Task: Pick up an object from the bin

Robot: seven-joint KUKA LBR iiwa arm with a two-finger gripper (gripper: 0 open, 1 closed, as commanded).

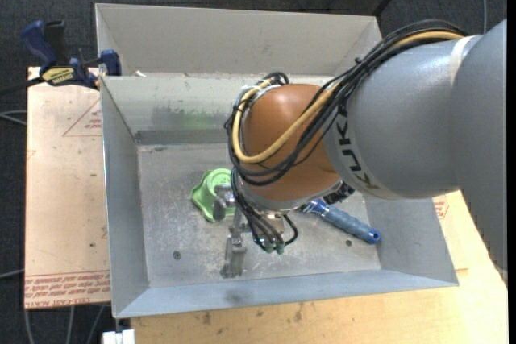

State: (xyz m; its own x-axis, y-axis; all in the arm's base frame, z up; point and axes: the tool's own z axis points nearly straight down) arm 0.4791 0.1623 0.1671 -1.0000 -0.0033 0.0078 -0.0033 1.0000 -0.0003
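Observation:
My gripper (235,255) reaches down below the orange dome to the bin floor near the front wall, a little left of centre. Its tip hangs over bare metal with no thing visible between the fingers. A light green plastic piece (210,193) lies just up and to the left of the gripper, partly hidden by the wrist. A blue pen-like tool (348,224) lies to the right, slanting down toward the bin's right side, its upper end hidden under the arm.
The big grey arm and orange dome with cables cover the bin's centre and right rear. Bare floor stretches along the left and front of the bin, with a small dark speck at front left.

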